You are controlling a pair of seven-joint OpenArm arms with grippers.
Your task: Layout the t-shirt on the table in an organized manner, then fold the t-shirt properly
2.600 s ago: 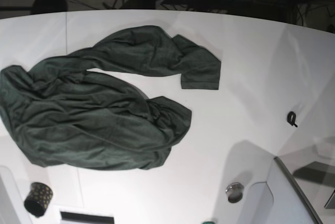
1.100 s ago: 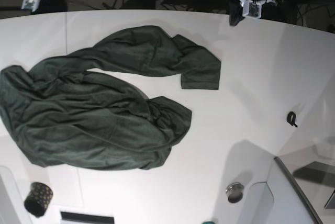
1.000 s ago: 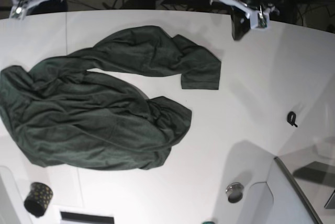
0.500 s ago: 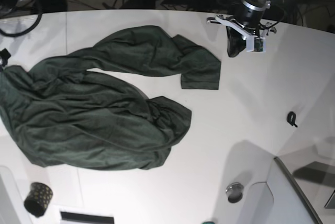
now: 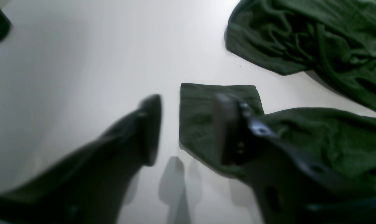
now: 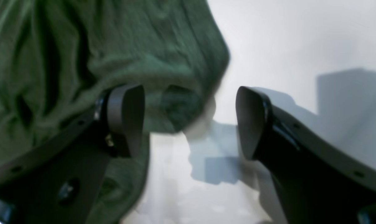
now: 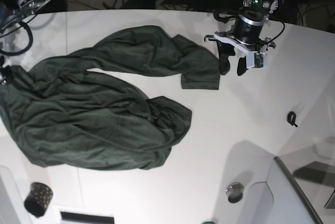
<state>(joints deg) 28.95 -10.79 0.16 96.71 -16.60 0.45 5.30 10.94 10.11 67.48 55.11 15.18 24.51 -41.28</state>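
Left wrist view: the left gripper (image 5: 188,127) points down over the glossy white table (image 5: 82,56), its dark curved jaws spread, one over the flat sleeve edge of the t-shirt (image 5: 315,137), soft wrinkled dark green fabric.

Right wrist view: the right gripper (image 6: 189,121) has its jaws wide apart, straddling a rounded, rumpled shirt edge; whether it touches is unclear.

Base view: the shirt lies crumpled across the table's left half, the left arm (image 7: 251,20) reaching down beside its sleeve.
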